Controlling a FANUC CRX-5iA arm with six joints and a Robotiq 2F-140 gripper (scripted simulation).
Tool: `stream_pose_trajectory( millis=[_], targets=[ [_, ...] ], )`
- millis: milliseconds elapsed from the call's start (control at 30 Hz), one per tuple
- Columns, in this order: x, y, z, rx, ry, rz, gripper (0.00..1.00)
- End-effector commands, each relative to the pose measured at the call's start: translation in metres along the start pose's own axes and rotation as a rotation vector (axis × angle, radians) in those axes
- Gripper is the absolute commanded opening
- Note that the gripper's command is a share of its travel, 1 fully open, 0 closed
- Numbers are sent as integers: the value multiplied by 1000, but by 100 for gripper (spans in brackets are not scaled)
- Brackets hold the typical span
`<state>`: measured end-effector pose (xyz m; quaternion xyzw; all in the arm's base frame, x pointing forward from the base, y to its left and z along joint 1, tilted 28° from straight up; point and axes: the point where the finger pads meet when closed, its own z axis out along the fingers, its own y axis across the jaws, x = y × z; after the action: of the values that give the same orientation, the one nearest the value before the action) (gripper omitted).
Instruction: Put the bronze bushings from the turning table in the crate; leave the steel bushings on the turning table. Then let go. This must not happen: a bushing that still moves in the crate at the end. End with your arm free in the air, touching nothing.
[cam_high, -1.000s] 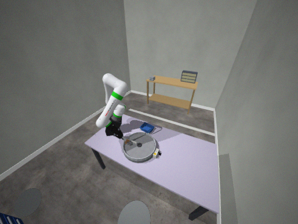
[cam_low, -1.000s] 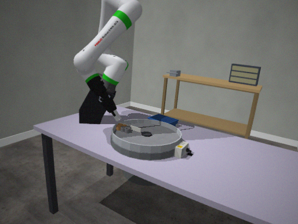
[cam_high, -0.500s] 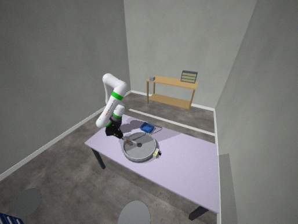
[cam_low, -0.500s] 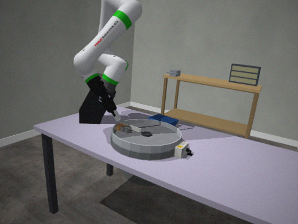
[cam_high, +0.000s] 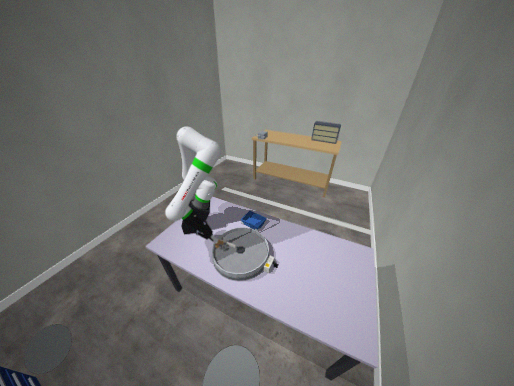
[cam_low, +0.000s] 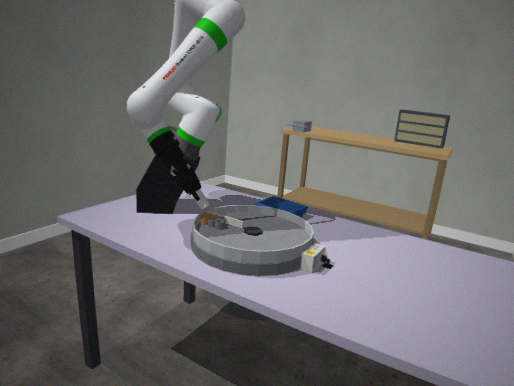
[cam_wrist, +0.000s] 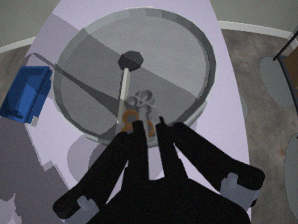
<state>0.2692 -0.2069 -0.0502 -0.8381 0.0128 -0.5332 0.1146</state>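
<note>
The turning table (cam_high: 250, 263) (cam_low: 277, 235) (cam_wrist: 172, 40) is a round grey tray with a raised rim. Bronze bushings (cam_high: 219, 243) (cam_low: 204, 219) (cam_wrist: 131, 116) stand near its rim, on the arm's side. Several grey steel bushings (cam_low: 220, 224) (cam_wrist: 145, 96) stand close beside them, towards the hub. My gripper (cam_high: 214, 240) (cam_low: 203, 204) (cam_wrist: 148, 114) is shut with only a narrow gap, no bushing seen held, its tips low over the rim at the bronze bushings. The fingers partly hide some bushings in the wrist view. The blue crate (cam_high: 254, 220) (cam_low: 282, 205) (cam_wrist: 22, 93) stands beside the turning table; no bushing shows in it.
A pale bar (cam_low: 234, 221) (cam_wrist: 123, 95) runs from the dark hub (cam_high: 240, 249) (cam_wrist: 131, 60) towards the rim, right beside the bushings. A small white control box (cam_high: 269, 264) (cam_low: 313, 257) sits at the rim's outer side. A wooden shelf (cam_high: 295, 141) (cam_low: 360, 141) stands behind the table.
</note>
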Motion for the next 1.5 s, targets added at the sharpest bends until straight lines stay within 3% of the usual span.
stream_pose_trajectory(
  millis=[0, 833, 1067, 1467],
  targets=[
    [0, 0, 0, 0, 0, 0, 6],
    [0, 0, 0, 0, 0, 0, 6],
    [-15, 0, 18, 0, 0, 0, 6],
    [-16, 0, 19, 0, 0, 0, 6]
  ],
)
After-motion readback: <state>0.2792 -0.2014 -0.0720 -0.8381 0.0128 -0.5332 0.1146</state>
